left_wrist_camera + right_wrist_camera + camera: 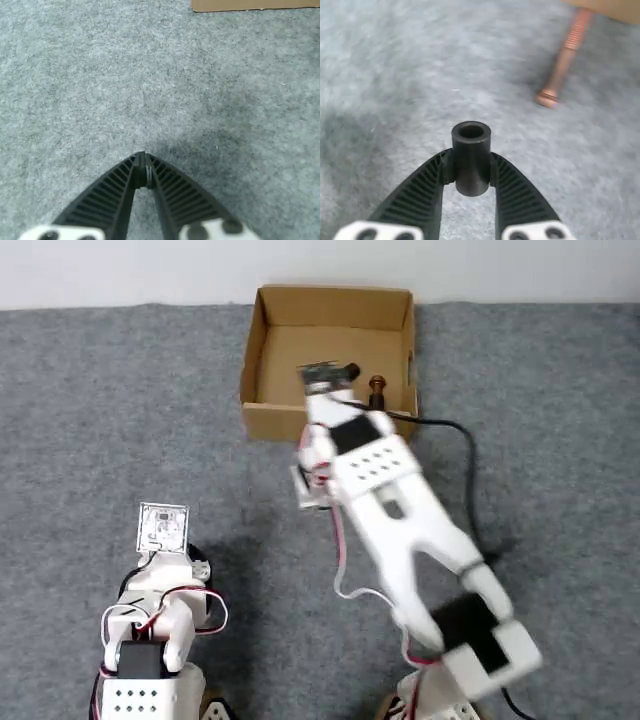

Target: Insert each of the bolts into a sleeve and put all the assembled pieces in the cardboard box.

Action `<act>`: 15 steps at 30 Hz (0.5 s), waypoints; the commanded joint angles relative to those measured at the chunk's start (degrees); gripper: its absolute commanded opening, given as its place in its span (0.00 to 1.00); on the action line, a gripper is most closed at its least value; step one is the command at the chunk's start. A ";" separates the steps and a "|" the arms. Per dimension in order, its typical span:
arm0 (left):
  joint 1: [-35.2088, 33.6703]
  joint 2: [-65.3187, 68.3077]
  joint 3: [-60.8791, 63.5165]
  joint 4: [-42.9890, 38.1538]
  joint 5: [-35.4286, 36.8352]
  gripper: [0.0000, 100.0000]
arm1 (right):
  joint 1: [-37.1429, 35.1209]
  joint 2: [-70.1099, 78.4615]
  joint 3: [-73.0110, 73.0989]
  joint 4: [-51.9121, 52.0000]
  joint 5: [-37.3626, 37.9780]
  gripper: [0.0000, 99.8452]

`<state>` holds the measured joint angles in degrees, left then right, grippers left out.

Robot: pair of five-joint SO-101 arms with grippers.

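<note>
My right gripper (470,175) is shut on a short black sleeve (471,157), held upright with its bore showing. Past it a copper bolt (565,60) lies on the grey carpet, apart from the sleeve, with a cardboard edge (615,7) behind it. From the high view the right gripper (328,375) hangs by the front of the cardboard box (330,305), and another bolt (378,390) shows inside, near the box's right front corner. My left gripper (144,162) is shut on nothing, low over bare carpet.
The left arm (160,590) is folded back at the front left, far from the box. A black cable (465,455) runs from the box's right side toward the front. A corner of the box (250,5) shows ahead of the left gripper. Grey carpet lies all around.
</note>
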<state>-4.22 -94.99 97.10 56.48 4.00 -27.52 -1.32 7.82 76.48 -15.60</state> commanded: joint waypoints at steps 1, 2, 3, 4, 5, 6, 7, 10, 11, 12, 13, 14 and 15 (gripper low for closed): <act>-0.53 -0.35 -0.31 0.00 -0.53 0.00 | 2.95 -12.00 8.18 -3.74 -1.49 0.01; -0.53 -0.35 -0.31 0.00 -0.53 0.00 | 3.56 -14.90 11.16 -4.70 -1.49 0.01; -0.53 -0.35 -0.31 0.00 -0.53 0.00 | 4.35 -17.98 14.07 -5.85 -1.32 0.01; -0.53 -0.35 -0.31 0.00 -0.53 0.00 | 5.32 -21.05 16.88 -6.99 -1.23 0.01; -0.53 -0.35 -0.31 0.00 -0.53 0.00 | 6.64 -24.31 19.52 -8.22 -1.23 0.01; -0.53 -0.35 -0.31 0.00 -0.53 0.00 | 8.04 -27.56 22.33 -9.80 -1.23 0.01; -0.53 -0.35 -0.31 0.00 -0.53 0.00 | 9.45 -30.64 24.97 -11.30 -1.23 0.01; -0.53 -0.35 -0.31 0.00 -0.53 0.00 | 13.23 -40.13 32.18 -15.08 -1.14 0.01; -0.53 -0.35 -0.31 0.00 -0.53 0.00 | 14.11 -43.03 34.11 -15.87 -1.14 0.01; -0.53 -0.35 -0.31 0.00 -0.53 0.00 | 14.99 -45.76 36.04 -16.40 -1.05 0.01; -0.53 -0.35 -0.31 0.00 -0.53 0.00 | 15.78 -48.31 37.80 -16.57 -0.88 0.01; -0.53 -0.35 -0.31 0.00 -0.53 0.00 | 16.40 -50.77 39.47 -16.57 -0.09 0.01; -0.53 -0.35 -0.31 0.00 -0.53 0.00 | 17.01 -53.05 41.14 -16.57 0.97 0.01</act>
<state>-4.22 -94.99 97.10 56.48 4.00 -12.75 -46.59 46.42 61.54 -16.31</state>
